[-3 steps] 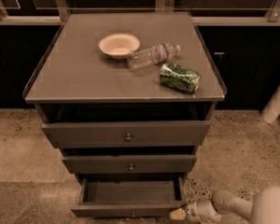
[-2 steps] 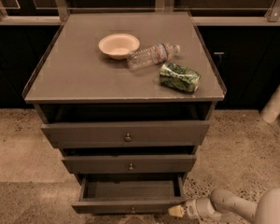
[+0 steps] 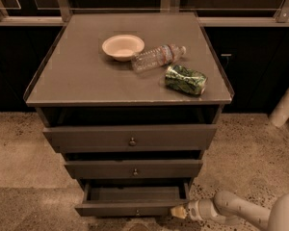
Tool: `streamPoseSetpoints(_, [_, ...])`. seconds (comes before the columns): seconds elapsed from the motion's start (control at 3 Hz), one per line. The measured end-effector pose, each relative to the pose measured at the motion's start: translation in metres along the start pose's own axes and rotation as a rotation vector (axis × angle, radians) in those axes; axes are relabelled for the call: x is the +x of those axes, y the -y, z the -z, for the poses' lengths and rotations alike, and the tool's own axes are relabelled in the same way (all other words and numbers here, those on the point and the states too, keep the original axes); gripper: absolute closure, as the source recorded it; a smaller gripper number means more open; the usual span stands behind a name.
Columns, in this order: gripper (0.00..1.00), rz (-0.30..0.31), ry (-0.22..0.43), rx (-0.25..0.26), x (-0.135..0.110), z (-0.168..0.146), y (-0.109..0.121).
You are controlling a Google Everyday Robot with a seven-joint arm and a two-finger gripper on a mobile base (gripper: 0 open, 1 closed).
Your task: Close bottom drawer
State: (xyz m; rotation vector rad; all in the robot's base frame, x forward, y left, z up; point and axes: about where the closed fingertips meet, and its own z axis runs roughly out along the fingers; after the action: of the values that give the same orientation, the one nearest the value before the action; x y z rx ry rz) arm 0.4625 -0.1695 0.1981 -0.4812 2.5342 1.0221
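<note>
The bottom drawer (image 3: pixel 130 209) is the lowest, narrowest dark wooden front of the cabinet. It stands pulled out, its plain box interior (image 3: pixel 135 193) showing, with a tiny knob at the centre of the front. My gripper (image 3: pixel 178 211) reaches in from the lower right on a white arm. Its pale tip sits at the right end of the drawer front, touching or nearly touching it.
The middle drawer (image 3: pixel 134 169) and the top drawer (image 3: pixel 131 137) stick out a little above it. On the cabinet top (image 3: pixel 77 76) lie a cream bowl (image 3: pixel 123 46), a clear plastic bottle (image 3: pixel 158 57) and a crushed green can (image 3: pixel 185 80). Speckled floor surrounds the cabinet.
The bottom drawer has slid in slightly. My gripper has followed it, staying at the drawer front's right end.
</note>
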Motion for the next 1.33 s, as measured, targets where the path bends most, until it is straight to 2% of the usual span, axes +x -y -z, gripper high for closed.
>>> streamPoseSetpoints(0.67, [1.00,-0.039,-0.053,0.006,0.021,-0.026,0.020])
streamPoseSetpoints(1.33, [1.00,0.000,-0.014,0.030,0.007,-0.042,0.032])
